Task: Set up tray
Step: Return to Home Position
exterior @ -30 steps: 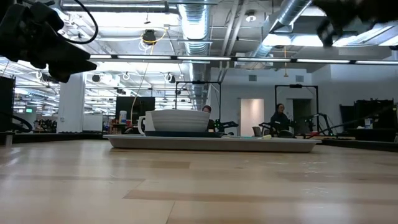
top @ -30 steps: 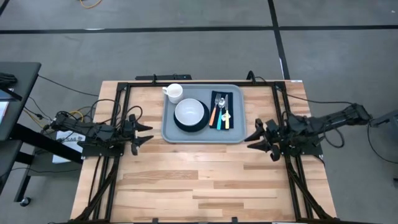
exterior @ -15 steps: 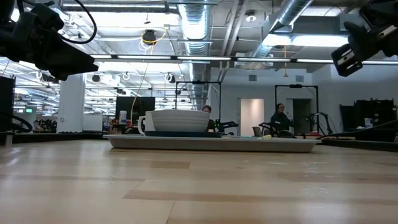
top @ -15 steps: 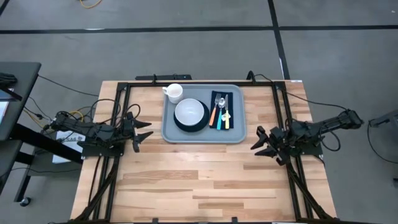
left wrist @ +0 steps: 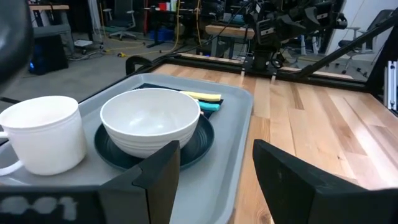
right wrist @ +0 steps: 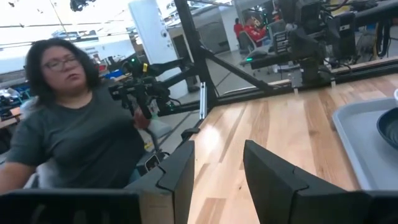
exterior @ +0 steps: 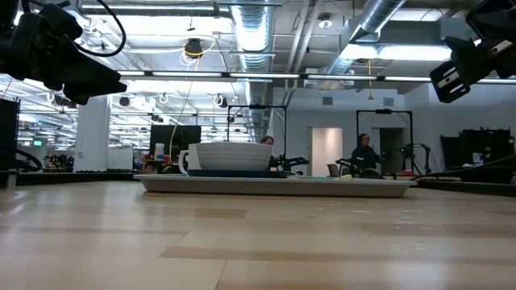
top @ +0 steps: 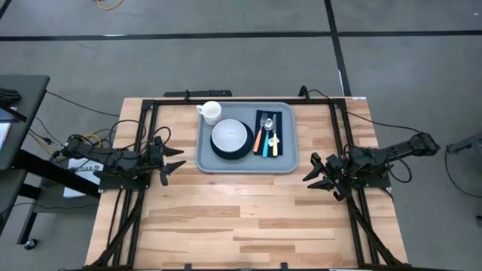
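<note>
Grey-blue tray (top: 247,167), white bowl (top: 230,136), orange fork (top: 258,138), yellow knife (top: 275,141)

No legible text, label, brand, number or sign on the tray or the things on it.

My worktop (top: 226,218): pale wood planks. Directly on it: one grey-blue tray (top: 205,164), centred near one long edge; black frame rails (top: 316,100) along the edges.
</note>
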